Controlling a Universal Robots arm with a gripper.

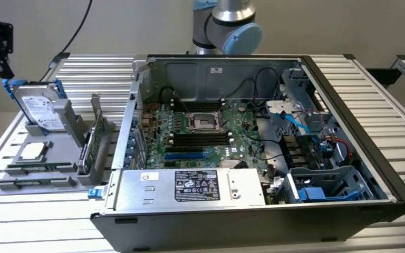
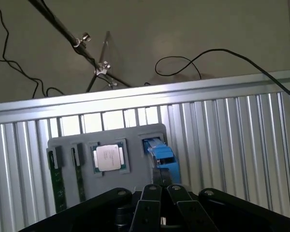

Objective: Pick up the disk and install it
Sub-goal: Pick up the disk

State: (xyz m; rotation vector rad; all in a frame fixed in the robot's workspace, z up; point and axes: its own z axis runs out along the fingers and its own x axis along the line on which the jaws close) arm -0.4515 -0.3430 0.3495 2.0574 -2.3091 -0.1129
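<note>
Gripper (image 2: 160,189) clenched, jaws pressed together; you see it just above the disk (image 1: 39,108), which stands upright in the grey holder (image 1: 72,126), not yet installed.

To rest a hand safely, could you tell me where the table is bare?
Bare slats: in front of the grey holder, behind it, and at the exterior view's right of the computer case. Crowded: the holder and the case's inside.
</note>
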